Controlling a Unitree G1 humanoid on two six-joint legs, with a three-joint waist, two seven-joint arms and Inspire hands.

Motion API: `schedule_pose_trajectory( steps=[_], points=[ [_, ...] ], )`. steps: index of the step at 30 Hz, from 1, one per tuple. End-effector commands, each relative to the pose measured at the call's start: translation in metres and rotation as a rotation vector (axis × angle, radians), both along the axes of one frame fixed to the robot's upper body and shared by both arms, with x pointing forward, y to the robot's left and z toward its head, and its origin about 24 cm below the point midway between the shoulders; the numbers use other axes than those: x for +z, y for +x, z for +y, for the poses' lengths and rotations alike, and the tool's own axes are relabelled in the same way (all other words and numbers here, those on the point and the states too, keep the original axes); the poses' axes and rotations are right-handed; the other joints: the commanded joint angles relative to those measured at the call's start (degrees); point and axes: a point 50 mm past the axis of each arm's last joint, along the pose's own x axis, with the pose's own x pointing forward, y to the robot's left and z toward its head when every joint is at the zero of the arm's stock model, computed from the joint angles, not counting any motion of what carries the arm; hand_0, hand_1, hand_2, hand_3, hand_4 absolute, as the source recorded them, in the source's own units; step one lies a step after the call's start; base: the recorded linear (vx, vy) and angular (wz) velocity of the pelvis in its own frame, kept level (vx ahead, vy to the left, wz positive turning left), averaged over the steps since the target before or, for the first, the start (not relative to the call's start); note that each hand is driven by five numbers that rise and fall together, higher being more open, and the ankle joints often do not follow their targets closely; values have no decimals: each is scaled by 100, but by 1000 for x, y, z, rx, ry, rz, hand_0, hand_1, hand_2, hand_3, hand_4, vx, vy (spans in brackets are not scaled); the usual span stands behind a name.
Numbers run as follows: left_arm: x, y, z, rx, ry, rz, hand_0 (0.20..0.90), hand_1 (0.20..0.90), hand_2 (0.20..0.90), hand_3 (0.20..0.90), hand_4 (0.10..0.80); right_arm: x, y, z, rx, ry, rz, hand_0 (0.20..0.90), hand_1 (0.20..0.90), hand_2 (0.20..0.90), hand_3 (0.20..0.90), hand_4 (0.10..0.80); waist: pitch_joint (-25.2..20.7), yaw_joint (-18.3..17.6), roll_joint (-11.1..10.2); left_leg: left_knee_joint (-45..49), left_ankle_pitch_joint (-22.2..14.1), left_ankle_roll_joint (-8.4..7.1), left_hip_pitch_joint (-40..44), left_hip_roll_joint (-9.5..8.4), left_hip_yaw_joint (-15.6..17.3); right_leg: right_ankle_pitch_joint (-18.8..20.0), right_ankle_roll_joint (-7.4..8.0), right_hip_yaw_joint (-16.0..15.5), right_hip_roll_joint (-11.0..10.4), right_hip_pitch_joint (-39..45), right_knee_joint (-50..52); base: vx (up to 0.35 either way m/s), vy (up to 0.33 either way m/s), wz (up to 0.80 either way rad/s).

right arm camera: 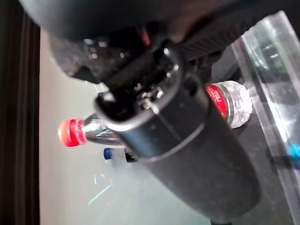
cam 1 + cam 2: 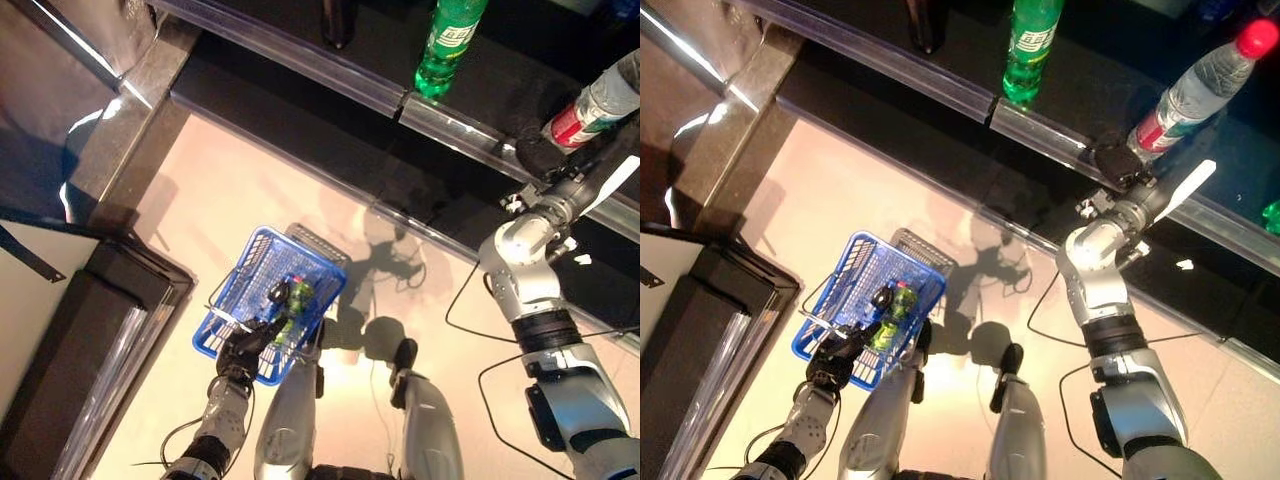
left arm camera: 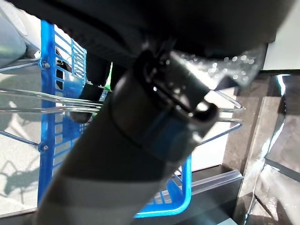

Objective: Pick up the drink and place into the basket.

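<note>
On the dark shelf (image 2: 1090, 90), right hand (image 2: 1118, 163) reaches for the clear drink bottle (image 2: 1200, 85).

Head pair overhead; wrists close

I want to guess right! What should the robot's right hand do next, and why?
Probably grip and lift the clear red-capped bottle off the shelf. The right hand seems open round its base there, while the blue basket, carried by the left hand, waits lower down.

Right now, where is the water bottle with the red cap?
The water bottle stands on the dark shelf at upper right, by the open right robot hand, right of the green bottle.
</note>
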Motion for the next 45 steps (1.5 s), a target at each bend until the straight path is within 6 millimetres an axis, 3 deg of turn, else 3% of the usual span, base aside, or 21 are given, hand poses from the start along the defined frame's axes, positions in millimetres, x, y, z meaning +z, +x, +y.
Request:
schedule_pose_trajectory(
  steps=[1,13,15,23,37,41,45],
  points=[
    [-5,-22,11,-14,34,-12,300,300,300,200,100,86,-18,-18,-58,-66,-332,900,900,900,900,800,-65,130,35,447,-361,84,-136,-242,-368,28,-196,-133,45,-161,342,0,0,0],
    [-1,-20,12,-37,25,-34,300,300,300,200,100,122,-14,-32,-118,-41,-369,900,900,900,900,800,-65,294,89,436,-384,139,-239,-332,-397,-37,-191,-206,-5,-321,497,0,0,0],
    [1,-20,14,-40,25,-35,300,300,300,200,100,132,-15,-36,-145,-56,-382,300,300,300,200,100,-65,341,107,421,-386,152,-240,-362,-405,-42,-186,-220,-11,-336,515,0,0,0],
    [1,-21,20,-39,29,-28,300,300,300,200,100,143,-18,-41,-195,-88,-389,300,300,300,200,100,-65,387,92,453,-417,177,-218,-392,-388,-78,-187,-257,-20,-329,579,-5,16,4],
    [3,-22,30,-27,37,-36,300,300,300,200,100,139,-24,-64,-235,-108,-375,300,300,300,200,100,-65,424,22,666,-521,196,-171,-418,-447,-221,-248,-356,20,-245,804,-21,-11,6],
    [5,-22,31,-10,31,-55,300,300,300,200,100,141,-27,-59,-190,-127,-420,300,300,300,200,100,-65,396,2,668,-541,182,-80,-402,-446,-280,-281,-373,52,-158,831,-43,-10,2],
    [9,-20,34,22,10,-107,300,300,300,200,100,142,-36,-41,-110,-169,-495,300,300,300,200,100,-65,307,-5,605,-541,154,126,-384,-412,-353,-314,-377,87,4,848,-52,9,1]
  ],
)
